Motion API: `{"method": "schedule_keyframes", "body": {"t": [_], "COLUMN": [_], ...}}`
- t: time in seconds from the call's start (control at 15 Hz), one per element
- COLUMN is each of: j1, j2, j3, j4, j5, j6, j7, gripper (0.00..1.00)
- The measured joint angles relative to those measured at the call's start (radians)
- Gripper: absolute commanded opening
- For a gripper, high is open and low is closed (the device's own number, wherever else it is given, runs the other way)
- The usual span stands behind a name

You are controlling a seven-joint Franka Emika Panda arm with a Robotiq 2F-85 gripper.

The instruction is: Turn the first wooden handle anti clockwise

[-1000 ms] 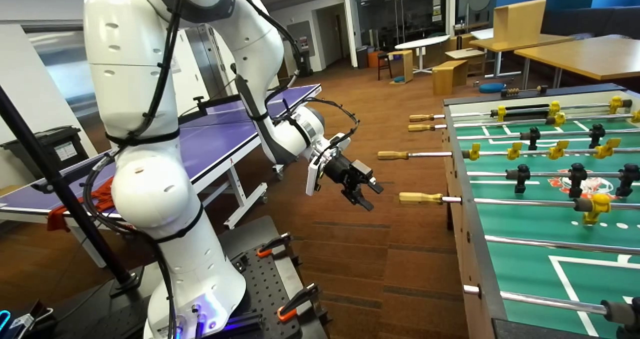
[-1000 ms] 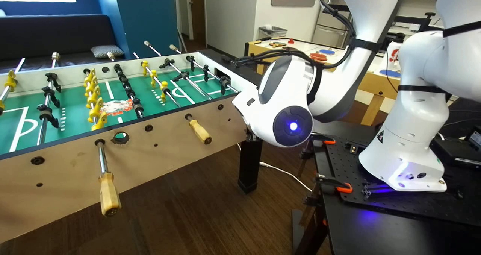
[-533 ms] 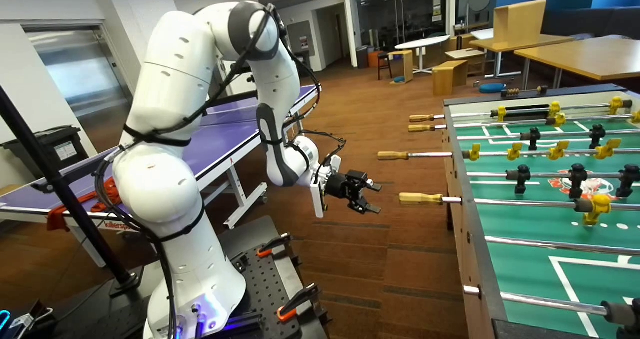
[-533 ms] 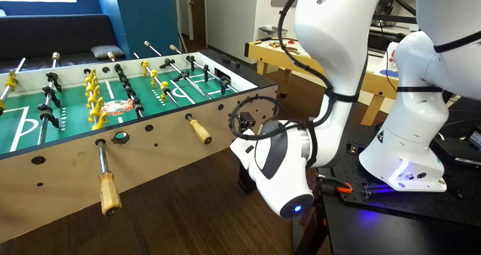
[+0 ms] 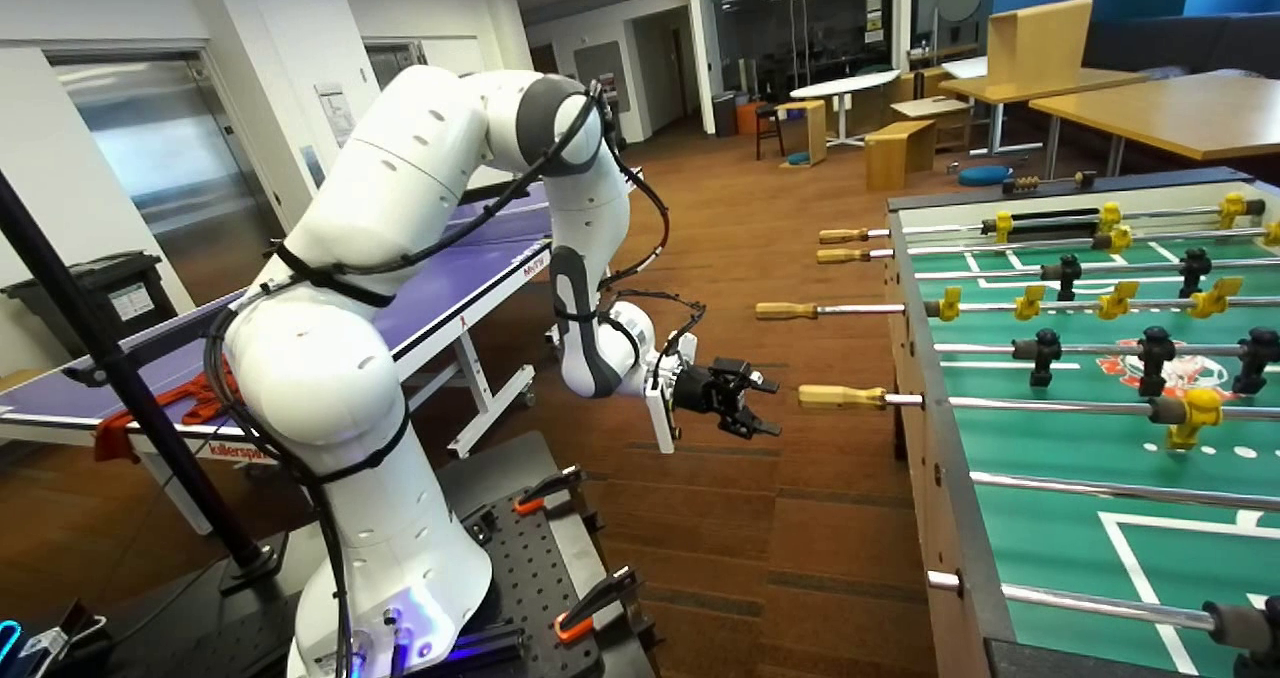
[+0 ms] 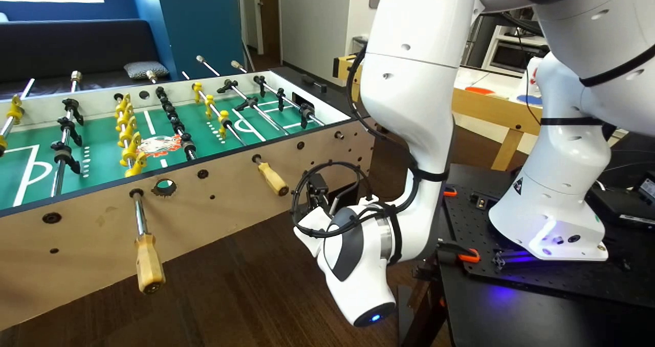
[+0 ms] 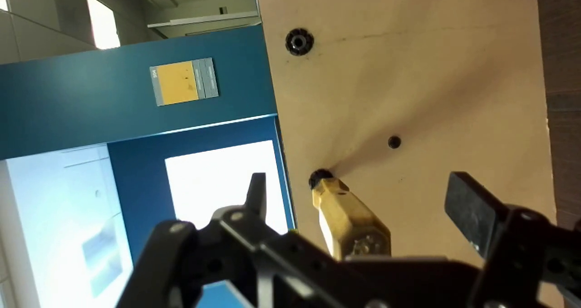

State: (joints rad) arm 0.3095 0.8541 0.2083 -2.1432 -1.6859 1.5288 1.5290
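Observation:
A light wooden handle sits on a metal rod sticking out of the foosball table's side. It is the handle nearest my arm and shows in both exterior views. My black gripper is open, level, facing the handle end with a small gap. In the wrist view the handle lies between the two spread fingers, nearer the left one, and nothing is held. The gripper body hides the lowest part of its end there. In an exterior view my wrist and cables hide the fingers.
The foosball table has other wooden handles farther along the same side, one also here. A bare rod end sticks out nearer that camera. A purple ping-pong table stands behind my arm.
My arm has extended toward the foosball table and lowered. The gripper has turned from slanting downward to level and come closer to the handle. The handles have not moved.

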Motion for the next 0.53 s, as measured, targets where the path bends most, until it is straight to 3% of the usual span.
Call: {"method": "schedule_keyframes", "body": {"t": [0.53], "j1": [-0.010], "j2": [0.092], "j3": [-0.015], "j4": [0.123], "j5": [-0.118], "j6": [0.000], "j7": [-0.063], "gripper": [1.00]}}
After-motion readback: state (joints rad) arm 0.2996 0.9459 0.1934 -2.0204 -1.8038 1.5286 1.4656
